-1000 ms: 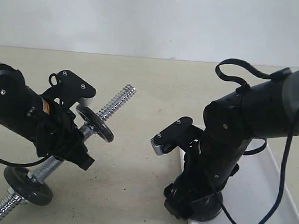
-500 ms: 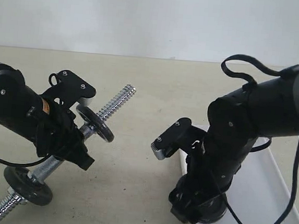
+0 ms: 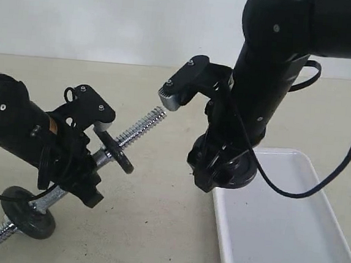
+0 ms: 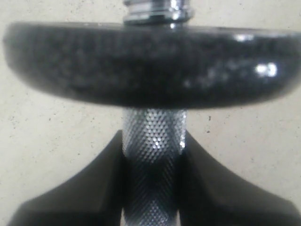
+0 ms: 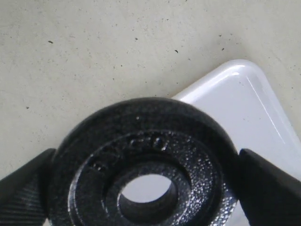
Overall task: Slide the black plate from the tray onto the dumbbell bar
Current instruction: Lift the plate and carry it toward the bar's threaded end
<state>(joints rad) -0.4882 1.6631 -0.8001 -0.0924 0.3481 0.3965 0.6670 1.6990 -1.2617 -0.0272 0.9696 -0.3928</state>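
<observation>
My left gripper (image 3: pixel 88 182) is shut on the knurled middle of the dumbbell bar (image 3: pixel 140 127), which slants up to the right with its threaded end free. One small black disc (image 3: pixel 115 153) sits on the bar just past the gripper, another (image 3: pixel 29 219) near its low end. In the left wrist view the fingers (image 4: pixel 101 183) clamp the bar (image 4: pixel 154 136) below that disc (image 4: pixel 150 66). My right gripper (image 3: pixel 224 173) is shut on the black plate (image 5: pixel 146 174), held in the air over the white tray's (image 3: pixel 289 240) far-left corner, right of the bar's end. Through the plate's hole the tray (image 5: pixel 244 103) shows.
A chrome collar (image 4: pixel 157 12) sits on the bar beyond the disc. The beige tabletop (image 3: pixel 155 228) lies between the two arms. The right arm's wrist camera block (image 3: pixel 179 89) juts toward the bar's threaded tip. A black cable (image 3: pixel 319 175) hangs over the tray.
The right arm has risen and swung left, lifting the black plate off the tray's near end. The left arm has shifted slightly, turning the bar.
</observation>
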